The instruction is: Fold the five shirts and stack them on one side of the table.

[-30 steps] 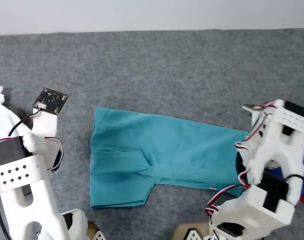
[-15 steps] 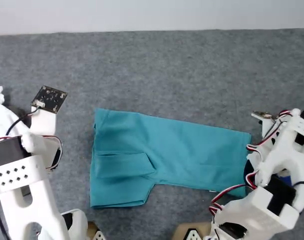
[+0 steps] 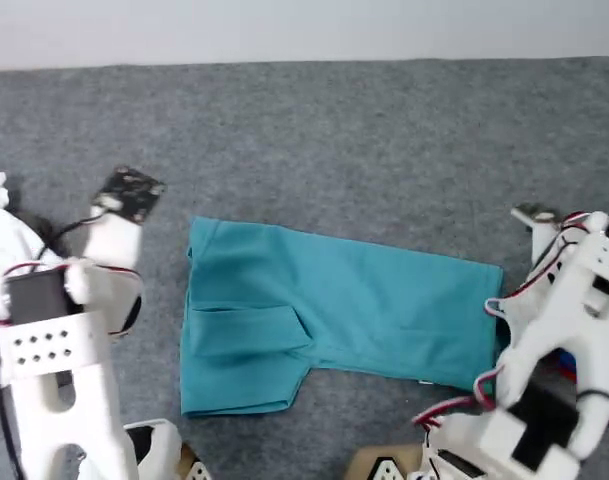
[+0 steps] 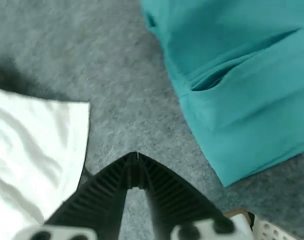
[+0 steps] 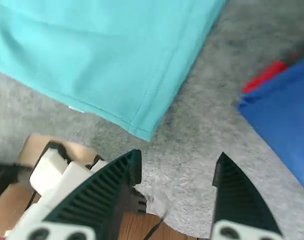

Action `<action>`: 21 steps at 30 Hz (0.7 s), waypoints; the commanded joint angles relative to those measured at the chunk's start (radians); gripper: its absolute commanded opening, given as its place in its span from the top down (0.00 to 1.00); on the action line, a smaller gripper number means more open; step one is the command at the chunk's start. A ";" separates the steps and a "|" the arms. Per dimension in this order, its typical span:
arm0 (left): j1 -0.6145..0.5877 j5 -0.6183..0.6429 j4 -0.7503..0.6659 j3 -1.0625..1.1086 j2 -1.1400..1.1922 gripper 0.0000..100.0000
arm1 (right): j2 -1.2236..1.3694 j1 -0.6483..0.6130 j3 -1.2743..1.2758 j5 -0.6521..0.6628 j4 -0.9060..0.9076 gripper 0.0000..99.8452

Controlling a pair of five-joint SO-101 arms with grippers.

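The left gripper (image 4: 137, 159) is hanging with its jaws pressed together on nothing, over bare grey table (image 3: 384, 140) between a white garment (image 4: 32, 145) and the teal shirt (image 3: 344, 305). The right gripper (image 5: 177, 165) is hovering spread wide just off the shirt's hem corner. I'd guess both are standing clear while the part-folded shirt is lying flat mid-table, awaiting its next fold. The wrist cameras are giving what the arms are covering from overhead: that white cloth, and on the right a blue garment (image 5: 281, 115) with red cloth (image 5: 264, 75) at its edge
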 commanded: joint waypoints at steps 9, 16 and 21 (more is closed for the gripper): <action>0.123 0.043 -0.051 -0.119 0.339 1.00 | -0.383 0.051 0.000 -0.106 0.041 0.76; 0.221 0.037 -0.014 -0.179 0.555 0.99 | -0.390 0.145 0.000 -0.104 0.041 0.76; 0.328 0.037 -0.049 -0.180 0.669 0.93 | -0.394 0.208 0.000 -0.104 0.041 0.76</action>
